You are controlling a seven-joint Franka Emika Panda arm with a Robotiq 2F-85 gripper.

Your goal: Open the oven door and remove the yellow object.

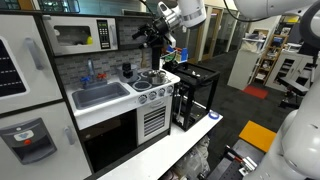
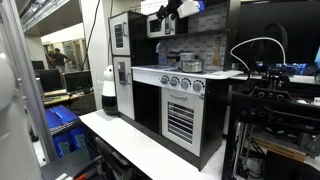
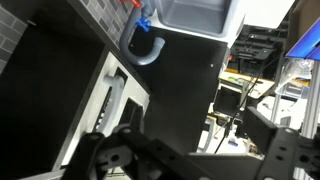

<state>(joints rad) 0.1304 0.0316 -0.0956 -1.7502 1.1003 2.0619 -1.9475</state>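
Observation:
The white toy oven (image 1: 80,37) sits high in the play kitchen, and its white-framed door with the dark window (image 1: 72,37) is shut. The yellow object is visible inside it. My black gripper (image 1: 153,36) hangs in the air to the right of the oven, level with it and apart from it. In an exterior view the gripper (image 2: 166,12) shows above the kitchen's top corner. The wrist view shows the gripper (image 3: 190,160) open and empty, its fingers (image 3: 100,155) spread wide at the bottom edge. A grey bar handle (image 3: 115,98) on a white door lies ahead at the left.
Below are a grey sink (image 1: 100,95), a faucet (image 3: 147,50), stove burners (image 1: 150,78) and the white oven door (image 1: 110,140) with a striped window. A black open frame (image 1: 196,95) stands right of the kitchen. A white table edge (image 2: 140,150) runs along the front.

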